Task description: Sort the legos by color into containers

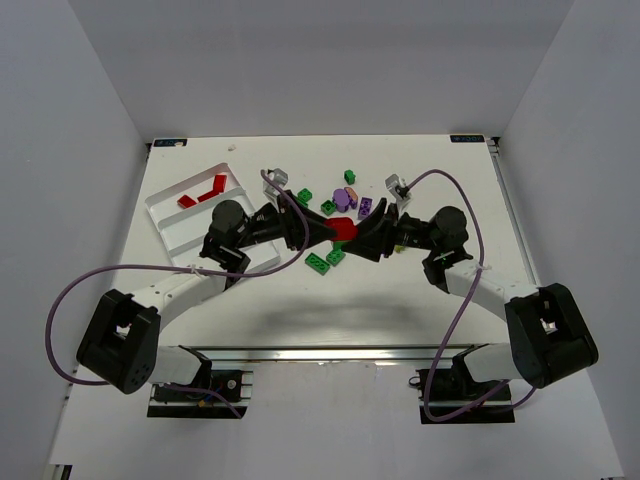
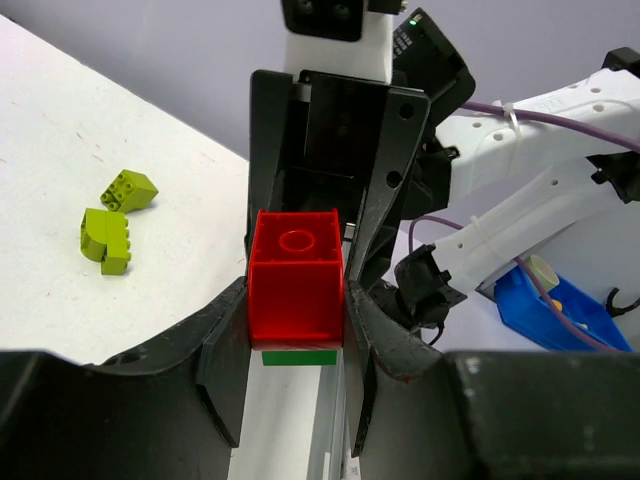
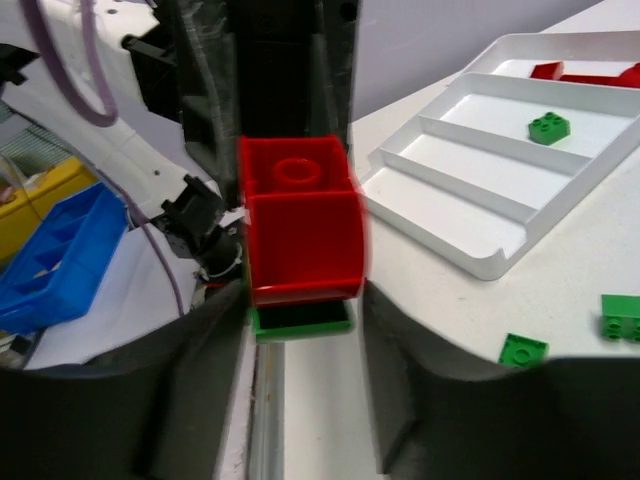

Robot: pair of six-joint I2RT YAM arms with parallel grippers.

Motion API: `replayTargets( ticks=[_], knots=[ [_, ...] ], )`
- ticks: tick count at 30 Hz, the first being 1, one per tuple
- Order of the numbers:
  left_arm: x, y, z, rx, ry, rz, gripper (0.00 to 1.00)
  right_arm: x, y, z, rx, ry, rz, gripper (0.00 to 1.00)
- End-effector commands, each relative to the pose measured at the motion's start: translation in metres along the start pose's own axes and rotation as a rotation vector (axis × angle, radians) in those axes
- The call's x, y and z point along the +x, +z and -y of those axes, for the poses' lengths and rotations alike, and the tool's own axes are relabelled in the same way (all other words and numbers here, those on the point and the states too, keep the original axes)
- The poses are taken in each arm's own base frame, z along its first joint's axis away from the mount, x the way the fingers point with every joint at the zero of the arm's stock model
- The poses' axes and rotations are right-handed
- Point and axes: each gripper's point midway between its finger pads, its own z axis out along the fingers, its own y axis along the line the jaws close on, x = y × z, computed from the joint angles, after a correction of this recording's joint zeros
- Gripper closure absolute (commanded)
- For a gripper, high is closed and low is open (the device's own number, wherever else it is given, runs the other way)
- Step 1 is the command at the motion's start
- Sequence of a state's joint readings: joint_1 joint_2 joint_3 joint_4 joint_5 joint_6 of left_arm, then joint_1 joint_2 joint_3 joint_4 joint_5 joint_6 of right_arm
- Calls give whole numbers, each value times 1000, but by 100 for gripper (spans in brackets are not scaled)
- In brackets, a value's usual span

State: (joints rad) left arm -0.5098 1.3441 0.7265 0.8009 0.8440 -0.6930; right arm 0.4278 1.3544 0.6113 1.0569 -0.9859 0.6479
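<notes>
In the top view the white tray [image 1: 178, 232] lies at 10 o'clock from the table's middle. Its compartments run roughly from 8 to 2 o'clock, and the red legos [image 1: 205, 190] sit in the farthest one. The right wrist view also shows one green brick [image 3: 549, 126] in a middle compartment.

The left gripper [image 2: 297, 330] reaches in from 9 o'clock and is clamped on the red brick [image 2: 296, 275], its fingers pressed to both flanks. The brick is held at the centre of the table, above a pair of loose green legos [image 1: 326, 260], with the purple ones [image 1: 343, 198] at its 12 o'clock. A green sliver shows under it; whether that is stuck on or lies behind, I cannot tell.

The right gripper [image 3: 303, 300] comes in from 3 o'clock, nose to nose with the left. Its fingers flank the same brick, but whether they grip it I cannot tell.

My judgement: the coming move turns on who keeps the brick. The red compartment is at 10 o'clock on the left arm's side, so the left arm is nearer.
</notes>
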Motion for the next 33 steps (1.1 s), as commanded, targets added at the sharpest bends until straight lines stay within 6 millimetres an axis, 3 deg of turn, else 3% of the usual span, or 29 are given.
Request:
replayTargets(
  ticks=[1,6,9,11,15,18,23,25,26,28,29,30,32,33],
  knots=[
    [-2,0,10,32,28,0,100,-14,2,-13,-48,-70,36,50],
    [-2,0,10,29,33,-1,100,-10,3,-15,-82,-52,6,81],
    [-7,-3,9,7,64,13,100,-7,3,-14,-92,-41,-8,89],
    [-19,-10,7,-34,87,66,100,-4,3,-14,-98,-27,-19,100],
    [-63,-42,-5,-113,143,245,100,1,3,-10,-95,-11,-32,100],
    [-83,-65,-19,-167,138,337,100,4,3,-9,-92,-4,-41,100],
    [-92,-81,-39,-198,97,386,100,6,3,-5,-76,-2,-45,100],
    [-95,-91,-58,-271,99,403,100,8,3,2,-41,-7,-50,100],
    [-91,-105,-91,-420,26,415,100,8,3,5,-22,-12,-52,100],
    [-97,-128,-124,-639,101,405,100,9,3,15,37,-24,-67,100],
    [-88,-155,-157,-848,58,405,100,9,2,18,53,-31,-72,100],
    [-97,-169,-169,-951,111,398,100,6,3,18,64,-45,-72,100],
    [-94,-203,-195,-1145,69,401,100,7,3,21,91,-47,-82,100],
    [-105,-224,-211,-1271,74,440,100,7,4,21,94,-49,-84,100]
  ],
)
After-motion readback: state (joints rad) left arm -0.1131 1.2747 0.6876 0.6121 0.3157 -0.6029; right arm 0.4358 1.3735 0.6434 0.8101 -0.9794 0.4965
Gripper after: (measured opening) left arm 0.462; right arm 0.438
